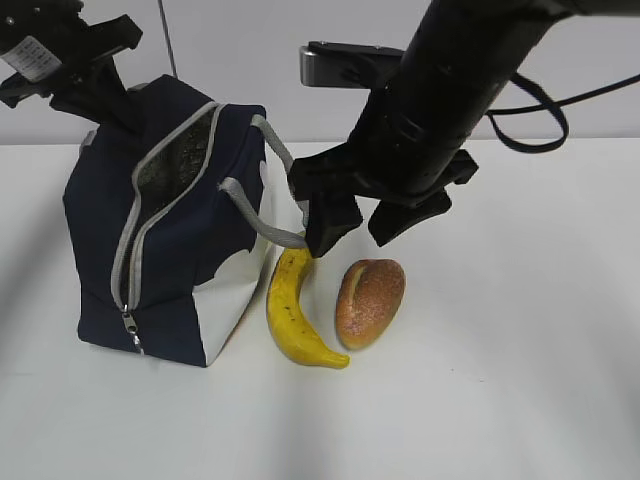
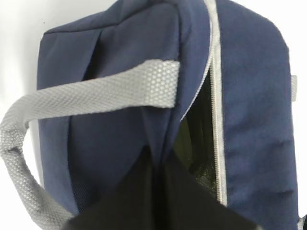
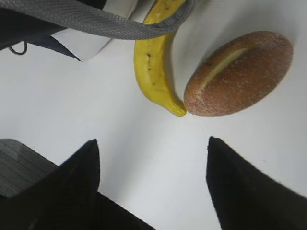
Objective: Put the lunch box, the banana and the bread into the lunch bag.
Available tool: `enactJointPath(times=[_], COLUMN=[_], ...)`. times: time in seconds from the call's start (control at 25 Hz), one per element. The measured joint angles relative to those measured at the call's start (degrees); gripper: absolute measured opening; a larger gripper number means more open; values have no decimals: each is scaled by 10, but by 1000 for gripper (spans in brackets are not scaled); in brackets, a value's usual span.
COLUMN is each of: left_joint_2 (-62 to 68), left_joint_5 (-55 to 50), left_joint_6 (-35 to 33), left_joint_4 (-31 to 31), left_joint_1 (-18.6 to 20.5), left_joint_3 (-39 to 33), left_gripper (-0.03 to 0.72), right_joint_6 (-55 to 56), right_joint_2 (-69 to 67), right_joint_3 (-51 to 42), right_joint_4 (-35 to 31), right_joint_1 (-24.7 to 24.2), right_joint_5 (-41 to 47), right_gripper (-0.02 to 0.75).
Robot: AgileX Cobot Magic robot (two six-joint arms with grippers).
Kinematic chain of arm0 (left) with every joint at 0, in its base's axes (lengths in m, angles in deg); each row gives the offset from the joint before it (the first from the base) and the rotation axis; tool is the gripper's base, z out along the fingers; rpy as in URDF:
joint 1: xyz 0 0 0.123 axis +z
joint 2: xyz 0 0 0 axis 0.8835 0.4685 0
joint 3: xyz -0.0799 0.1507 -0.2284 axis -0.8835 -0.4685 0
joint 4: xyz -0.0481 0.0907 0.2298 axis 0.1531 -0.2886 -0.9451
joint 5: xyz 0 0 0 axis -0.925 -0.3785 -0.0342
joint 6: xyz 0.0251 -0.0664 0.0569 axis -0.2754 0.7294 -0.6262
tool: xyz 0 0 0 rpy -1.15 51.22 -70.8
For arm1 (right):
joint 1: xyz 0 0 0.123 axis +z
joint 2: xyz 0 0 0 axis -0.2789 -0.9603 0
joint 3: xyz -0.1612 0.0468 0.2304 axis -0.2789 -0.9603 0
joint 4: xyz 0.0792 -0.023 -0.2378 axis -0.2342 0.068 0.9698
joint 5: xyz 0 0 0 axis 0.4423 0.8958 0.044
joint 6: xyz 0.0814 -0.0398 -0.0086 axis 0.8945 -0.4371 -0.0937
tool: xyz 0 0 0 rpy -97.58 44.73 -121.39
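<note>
Exterior view: right gripper (image 1: 368, 226) fingers spread above banana (image 1: 293, 322) and bread (image 1: 370, 301), both on the table just beside lunch bag (image 1: 170, 235). Left gripper (image 2: 156, 201) pinched shut on the bag's zipper edge, holding it open. Lunch box not visible. Centre on one item, clear the handle (image 1: 262, 210).

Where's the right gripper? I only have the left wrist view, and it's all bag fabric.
Observer: The right gripper hangs open above the banana and the bread, to the right of the lunch bag.
Operator: Both on the table?
Observer: Yes, they lie side by side on the table, the banana nearer the bag.
Operator: Anything in the way of the banana?
Observer: The bag's grey handle crosses over the banana's end nearest the bag.
</note>
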Motion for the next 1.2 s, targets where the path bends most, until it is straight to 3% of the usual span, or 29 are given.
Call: enactJointPath(times=[0.28,0.48,0.92,1.2], left_joint_2=[0,0,0,0], left_joint_5=[0,0,0,0], left_joint_6=[0,0,0,0], left_joint_4=[0,0,0,0], left_joint_1=[0,0,0,0], left_joint_3=[0,0,0,0], left_gripper=[-3,-3,-3,-3], right_joint_6=[-2,23,250,323], right_joint_2=[-18,-59,-125,-167], right_joint_3=[-37,-37,-37,-37], right_joint_4=[-27,-22,135,154], right_joint_1=[2,33,70,81], right_joint_5=[-88,-139,-251,-293], right_gripper=[512,512,512,512])
